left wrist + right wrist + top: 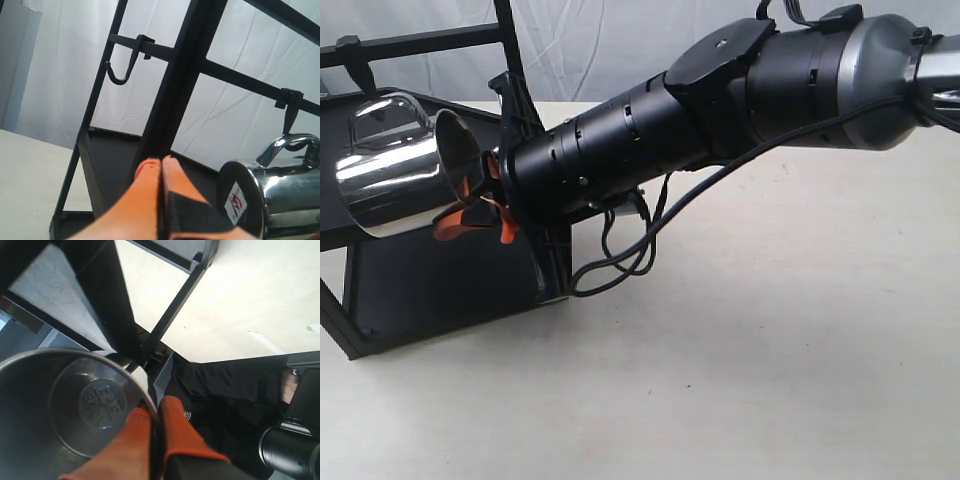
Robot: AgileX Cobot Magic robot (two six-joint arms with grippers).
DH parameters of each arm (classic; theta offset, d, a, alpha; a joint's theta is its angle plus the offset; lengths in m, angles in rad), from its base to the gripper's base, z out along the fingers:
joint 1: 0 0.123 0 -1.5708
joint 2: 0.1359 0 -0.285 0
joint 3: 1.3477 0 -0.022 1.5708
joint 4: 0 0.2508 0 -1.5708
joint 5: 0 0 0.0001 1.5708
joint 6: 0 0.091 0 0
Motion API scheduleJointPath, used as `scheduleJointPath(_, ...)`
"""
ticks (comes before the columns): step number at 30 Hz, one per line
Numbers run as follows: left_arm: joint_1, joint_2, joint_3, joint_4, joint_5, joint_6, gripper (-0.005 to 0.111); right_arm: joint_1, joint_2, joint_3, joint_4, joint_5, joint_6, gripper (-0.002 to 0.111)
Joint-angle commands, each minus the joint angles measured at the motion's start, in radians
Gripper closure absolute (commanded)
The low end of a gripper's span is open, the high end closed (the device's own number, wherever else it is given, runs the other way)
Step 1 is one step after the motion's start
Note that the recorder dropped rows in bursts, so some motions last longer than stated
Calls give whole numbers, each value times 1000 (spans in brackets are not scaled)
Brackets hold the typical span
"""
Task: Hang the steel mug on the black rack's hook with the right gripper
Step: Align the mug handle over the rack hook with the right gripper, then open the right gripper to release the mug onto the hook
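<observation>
The steel mug (390, 175) lies on its side in the air beside the black rack (440, 285), mouth towards the arm and looped handle (382, 112) on top. My right gripper (470, 208) is shut on its rim. In the right wrist view one orange finger is inside the mug (75, 405) and the other outside, at the gripper (152, 409). A black hook (358, 68) hangs from the crossbar just above the handle. The left wrist view shows the mug's base (260, 200), the hook (290, 110) over the handle, and the left gripper (161, 162) shut on nothing before the rack post (175, 90).
A black cable (620, 262) loops below the right arm, close to the rack's front post (552, 262). A second hook (122, 67) hangs further along the crossbar. The beige tabletop (750, 370) spreads to the right, with a white curtain (610, 45) behind.
</observation>
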Motion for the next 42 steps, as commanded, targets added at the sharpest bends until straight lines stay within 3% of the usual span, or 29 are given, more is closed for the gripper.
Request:
scheduleJointPath(1, -2, 4, -2, 0, -4, 0, 107, -6, 23, 22, -174, 6, 106, 109)
scheduleJointPath(19, -2, 4, -2, 0, -4, 0, 107, -6, 23, 22, -285, 8, 120, 109)
scheduleJointPath(42, -2, 4, -2, 0, -4, 0, 107, -6, 23, 22, -244, 44, 135, 109)
